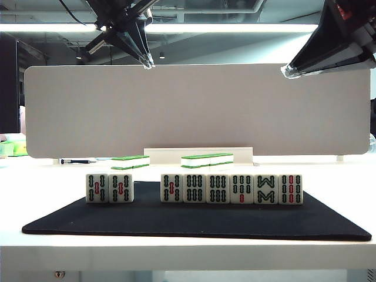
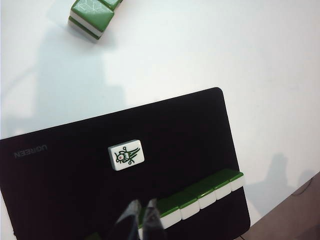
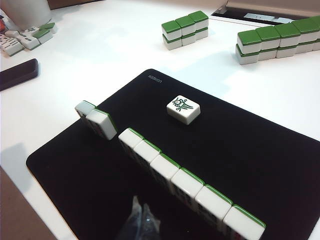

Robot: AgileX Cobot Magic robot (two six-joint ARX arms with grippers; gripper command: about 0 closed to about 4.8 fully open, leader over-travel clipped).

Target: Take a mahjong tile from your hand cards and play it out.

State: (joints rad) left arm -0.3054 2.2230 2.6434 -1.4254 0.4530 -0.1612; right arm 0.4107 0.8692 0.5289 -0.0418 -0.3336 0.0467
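Note:
The mahjong tile (image 2: 126, 154) (image 3: 183, 108) lies flat and face up on the black mat (image 1: 176, 220), its bird figure showing, behind the hand cards. It is hidden in the exterior view. The hand cards (image 1: 232, 188) (image 2: 200, 195) (image 3: 175, 180) stand upright in a row, with a gap that sets two of them (image 1: 109, 188) apart on the left. My left gripper (image 1: 147, 63) (image 2: 144, 200) hangs high above the mat, shut and holding nothing. My right gripper (image 1: 286, 70) (image 3: 140, 201) is also raised high on the right, shut and empty.
Flat green-and-white tile stacks (image 1: 130, 161) (image 1: 207, 159) lie behind the mat, in front of a white board (image 1: 194, 108). The right wrist view shows a dark flat object (image 3: 17, 74) and several loose tiles (image 3: 25, 40) off the mat.

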